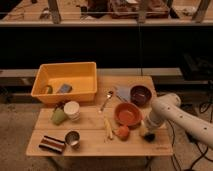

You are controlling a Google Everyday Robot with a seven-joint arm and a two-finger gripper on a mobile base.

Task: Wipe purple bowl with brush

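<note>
A tub (62,97) is set at the back left of the table (92,145). Just before it, two cups (72,110) are placed side by side, and nearer the front edge a third cup (72,138) is found, with a flat block (51,144) to its left. A spoon (106,100) is laid at the centre. The deep bowl (140,94) is set behind and to the right of the shallow bowl (127,114). The gripper (146,133) is positioned low at the front right, just right of the shallow bowl.

Wooden tbl (92,125), speckled floor (17,122), dark bkgd.
</note>
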